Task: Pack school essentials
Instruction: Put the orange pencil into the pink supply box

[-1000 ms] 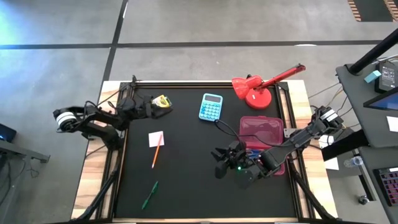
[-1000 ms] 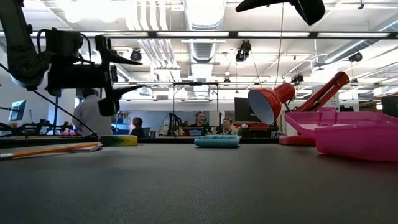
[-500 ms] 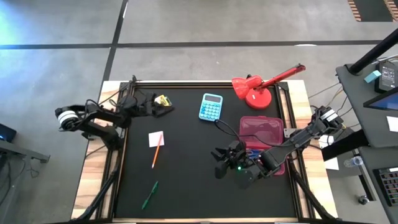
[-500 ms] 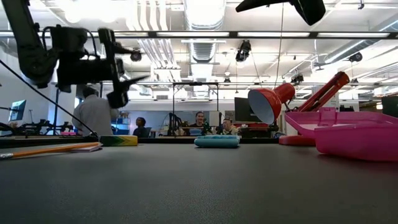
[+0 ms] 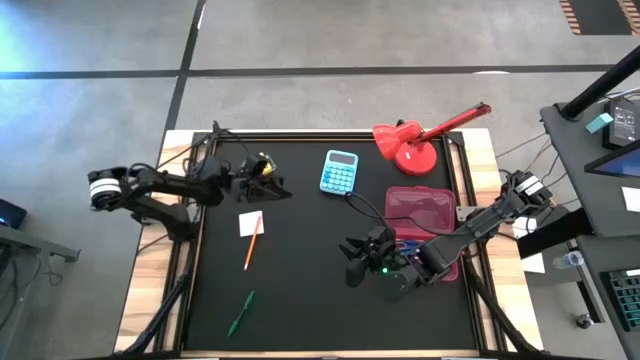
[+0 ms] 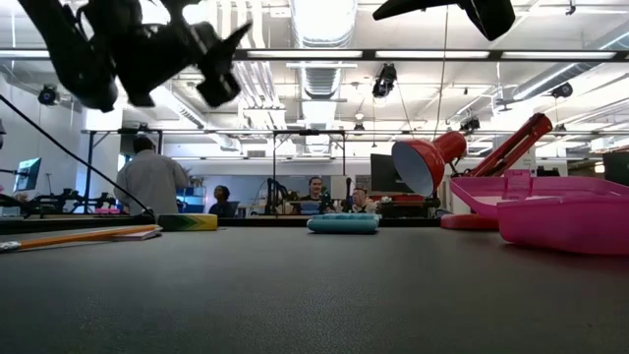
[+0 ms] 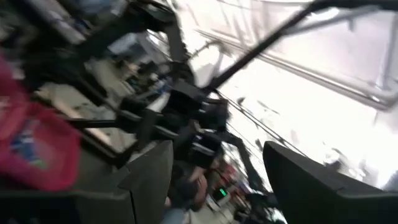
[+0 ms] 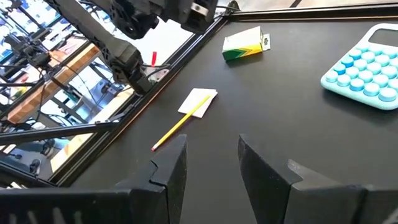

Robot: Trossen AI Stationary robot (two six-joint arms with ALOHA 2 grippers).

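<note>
Worktop (image 5: 300,300) carrying scattered school items, with pink case (image 5: 425,212) lying open at the right side. Left end effector (image 5: 268,183), fingers apart, is hovering above the small yellow-green box (image 8: 244,45), which is resting near the far left corner. Orange pencil (image 5: 252,245) is lying just nearer, long axis running front to back; the left arm is closer. Right end effector (image 5: 360,258), fingers apart, is waiting beside the case.
</note>
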